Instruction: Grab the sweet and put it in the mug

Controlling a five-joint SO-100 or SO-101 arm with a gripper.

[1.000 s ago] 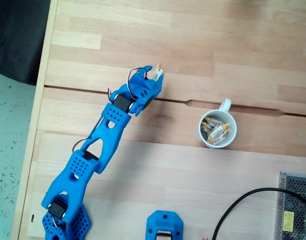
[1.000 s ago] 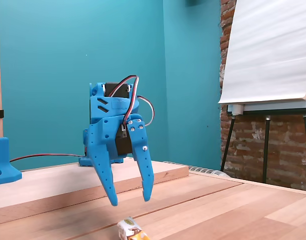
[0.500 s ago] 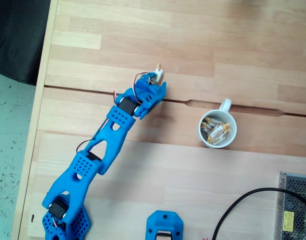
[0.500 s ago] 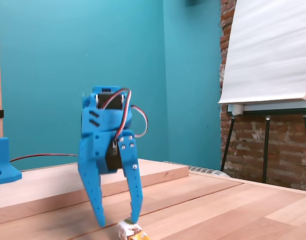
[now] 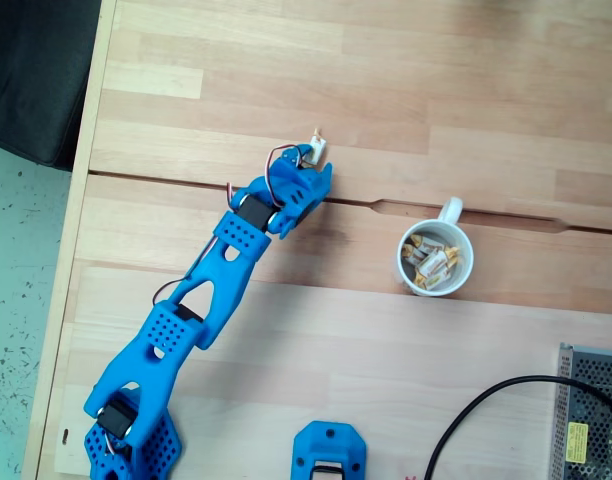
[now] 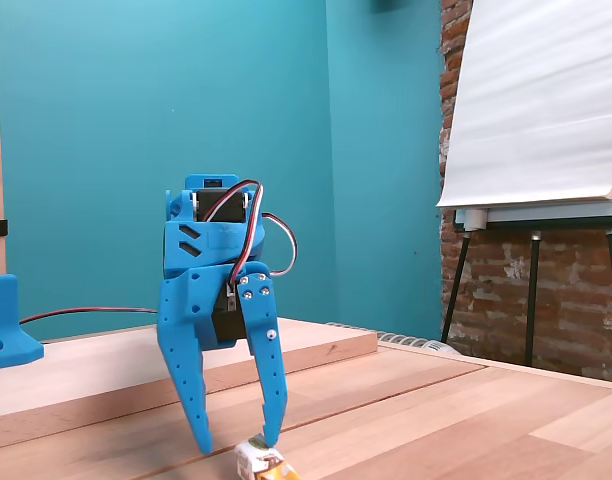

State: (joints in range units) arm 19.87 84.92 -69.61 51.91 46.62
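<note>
In a fixed view from above, the sweet [image 5: 317, 149] lies on the wooden table, poking out just past the tip of my blue gripper [image 5: 310, 163]. The white mug [image 5: 435, 258] stands well to the right with its handle pointing away, and several wrapped sweets lie inside it. In a low fixed view from the side, the gripper [image 6: 236, 442] is open and points down, with its fingertips [image 6: 270, 432] close to the table. The sweet [image 6: 258, 463] lies right under the right fingertip, not clearly between the two fingers.
From above, a grey mesh box [image 5: 592, 412] and a black cable [image 5: 483, 408] occupy the bottom right, and a blue printed part [image 5: 328, 450] sits at the bottom edge. A groove [image 5: 506, 218] crosses the table. The side view shows a flip chart [image 6: 536, 110] at the right.
Over the last second the open gripper dropped from well above the table down to the sweet and shifted slightly sideways. In the last half second it barely moved.
</note>
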